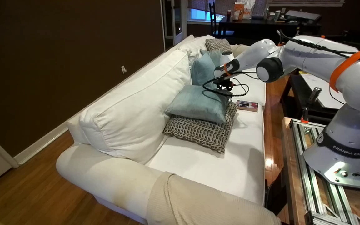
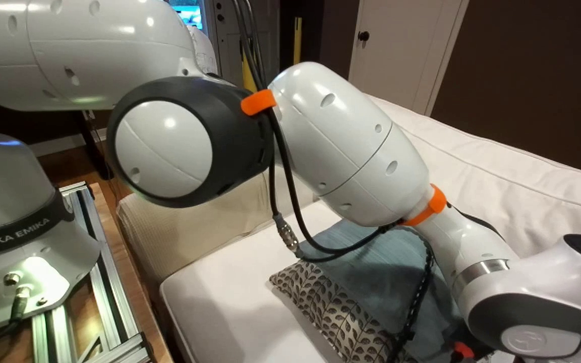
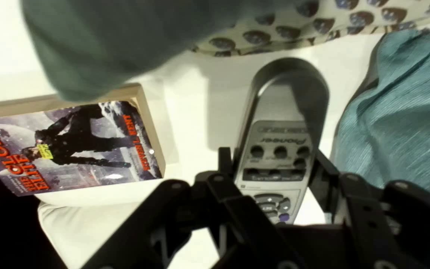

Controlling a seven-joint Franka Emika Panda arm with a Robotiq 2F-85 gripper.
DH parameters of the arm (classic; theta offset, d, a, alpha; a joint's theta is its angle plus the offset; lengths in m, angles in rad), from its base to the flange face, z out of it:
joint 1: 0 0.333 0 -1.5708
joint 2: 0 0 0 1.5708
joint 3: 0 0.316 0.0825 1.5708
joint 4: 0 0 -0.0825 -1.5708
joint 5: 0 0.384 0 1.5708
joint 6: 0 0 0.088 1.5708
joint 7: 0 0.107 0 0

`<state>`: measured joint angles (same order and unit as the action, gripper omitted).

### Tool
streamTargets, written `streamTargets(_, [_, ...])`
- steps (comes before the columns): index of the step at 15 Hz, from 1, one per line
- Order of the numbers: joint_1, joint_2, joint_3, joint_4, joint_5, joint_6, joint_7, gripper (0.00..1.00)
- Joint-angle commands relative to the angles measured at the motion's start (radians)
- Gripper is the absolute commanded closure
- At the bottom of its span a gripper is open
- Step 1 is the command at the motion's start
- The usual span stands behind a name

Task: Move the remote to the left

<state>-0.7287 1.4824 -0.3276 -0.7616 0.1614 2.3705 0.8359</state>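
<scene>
A grey Pioneer remote (image 3: 274, 149) with dark buttons fills the middle of the wrist view, its rounded end pointing to the top. My gripper (image 3: 274, 162) is shut on it, one finger against each long side. The lower part of the remote is hidden behind the dark gripper linkage. A shadow falls on the white seat to its left. In an exterior view the gripper (image 1: 225, 86) hangs above the sofa beside the blue pillow, and the remote is too small there to make out clearly.
A paperback book (image 3: 77, 145) lies on the seat, left of the remote in the wrist view. A blue pillow (image 1: 198, 101) rests on a leaf-patterned pillow (image 1: 198, 132). More blue fabric (image 3: 398, 112) is close on the right. The white sofa backrest (image 1: 136, 103) rises behind.
</scene>
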Motion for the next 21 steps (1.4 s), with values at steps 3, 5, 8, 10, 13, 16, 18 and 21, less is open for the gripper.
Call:
streamTargets(3, [0.005, -0.041, -0.055, -0.072, -0.010, 0.023, 0.008, 0.73])
streamTargets(5, [0.007, -0.059, -0.059, -0.098, -0.009, 0.022, -0.023, 0.73])
streamTargets(8, [0.004, -0.112, -0.023, -0.175, 0.015, 0.019, -0.092, 0.73])
streamTargets(10, [0.009, -0.152, -0.007, -0.252, 0.021, 0.053, -0.139, 0.73])
streamTargets(13, [0.017, -0.221, 0.022, -0.395, 0.030, 0.136, -0.212, 0.73])
streamTargets(16, [0.020, -0.282, 0.053, -0.527, 0.038, 0.231, -0.262, 0.73])
streamTargets(18, [0.019, -0.327, 0.081, -0.619, 0.044, 0.285, -0.293, 0.73])
streamTargets(21, [0.019, -0.396, 0.104, -0.757, 0.048, 0.333, -0.308, 0.73])
